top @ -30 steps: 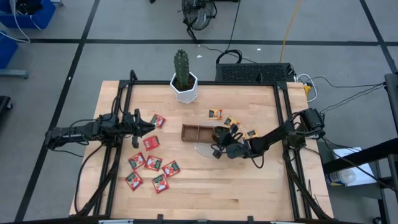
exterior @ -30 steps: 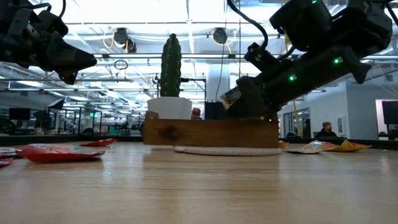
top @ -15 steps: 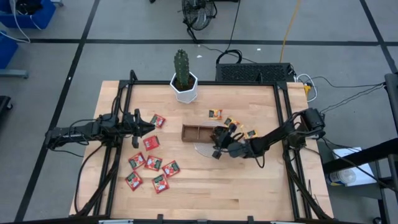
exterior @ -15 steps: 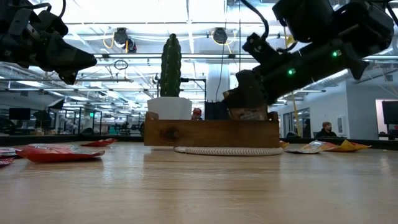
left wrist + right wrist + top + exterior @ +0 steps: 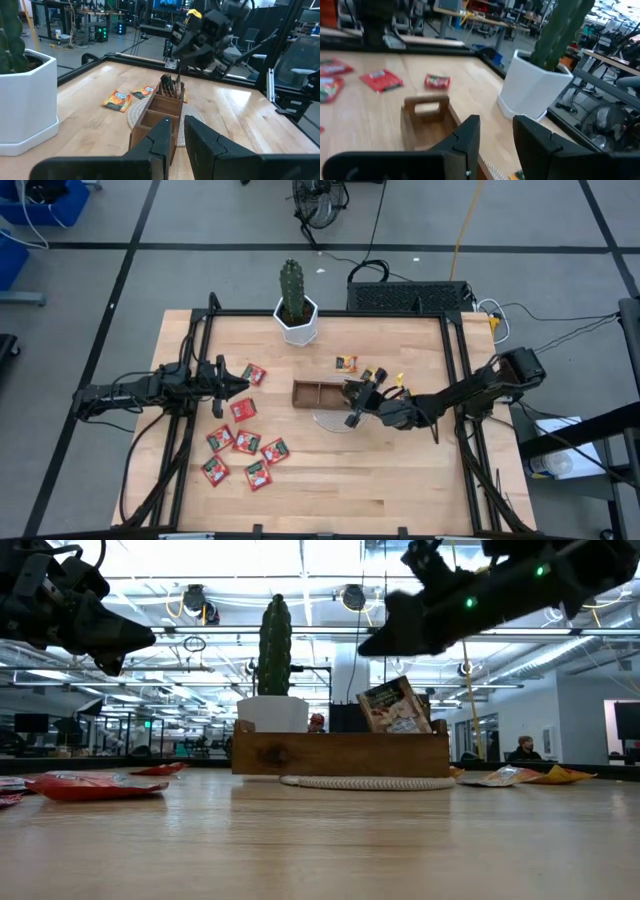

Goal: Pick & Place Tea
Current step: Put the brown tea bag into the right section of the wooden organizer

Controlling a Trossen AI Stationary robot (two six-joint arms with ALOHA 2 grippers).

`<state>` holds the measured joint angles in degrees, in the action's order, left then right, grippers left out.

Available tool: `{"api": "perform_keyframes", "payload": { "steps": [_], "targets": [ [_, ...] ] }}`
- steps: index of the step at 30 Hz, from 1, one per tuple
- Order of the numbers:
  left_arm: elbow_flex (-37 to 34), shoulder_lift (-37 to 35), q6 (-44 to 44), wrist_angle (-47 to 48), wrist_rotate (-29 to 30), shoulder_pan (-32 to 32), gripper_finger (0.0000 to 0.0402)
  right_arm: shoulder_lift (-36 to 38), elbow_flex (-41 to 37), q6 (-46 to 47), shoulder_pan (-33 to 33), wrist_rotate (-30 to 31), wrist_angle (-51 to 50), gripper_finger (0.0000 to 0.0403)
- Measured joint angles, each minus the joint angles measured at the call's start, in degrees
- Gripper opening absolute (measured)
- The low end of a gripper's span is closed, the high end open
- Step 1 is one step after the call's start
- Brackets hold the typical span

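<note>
Several tea sachets are sitting in the wooden tray (image 5: 318, 393), just under the right fingers (image 5: 361, 397), which are hanging open and empty. Red sachets (image 5: 246, 442) are waiting on the counter (image 5: 330, 480) by the left fingers (image 5: 243, 381); their gap is small

- A pale wooden table top (image 5: 330, 480) with a black metal frame around it is seen from above.
- A white six-sided pot (image 5: 297, 320) with a tall green cactus is placed at the far edge of the table.
- A round pale woven mat (image 5: 335, 418) is laid near the middle, and a small brown wooden tray (image 5: 318, 393) is set on it.
- Seven red square tea sachets (image 5: 246, 442) are spread flat on the left part of the table.
- A few orange-yellow tea sachets (image 5: 346, 363) are laid just beyond the tray, to its right.
</note>
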<state>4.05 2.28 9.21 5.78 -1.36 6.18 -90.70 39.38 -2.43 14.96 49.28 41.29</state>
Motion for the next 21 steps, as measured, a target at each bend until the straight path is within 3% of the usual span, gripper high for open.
{"api": "perform_keyframes", "payload": {
  "steps": [3, 6, 9, 14, 16, 21],
  "targets": [
    [0.0, 0.0, 0.0, 0.0, 0.0, 0.0, 0.0058, 2.0, 0.0, -1.4, 0.5, -4.1, -1.3, 0.0104],
    [0.0, 0.0, 0.0, 0.0, 0.0, 0.0, 0.0058, 2.6, 1.7, -3.3, 1.8, -10.7, -6.2, 0.0073],
    [0.0, 0.0, 0.0, 0.0, 0.0, 0.0, 0.0058, 2.7, 8.6, -2.9, 3.2, -12.0, -23.4, 0.0015],
    [0.0, 0.0, 0.0, 0.0, 0.0, 0.0, 0.0058, 1.8, 20.1, 4.0, 1.8, -11.9, -52.8, 0.0001],
    [0.0, 0.0, 0.0, 0.0, 0.0, 0.0, 0.0058, 1.8, 21.9, 6.0, 0.3, -12.6, -59.1, 0.0001],
    [0.0, 0.0, 0.0, 0.0, 0.0, 0.0, 0.0058, 1.7, 22.5, 6.8, -4.0, -21.3, -63.8, 0.0]
  ]
}}
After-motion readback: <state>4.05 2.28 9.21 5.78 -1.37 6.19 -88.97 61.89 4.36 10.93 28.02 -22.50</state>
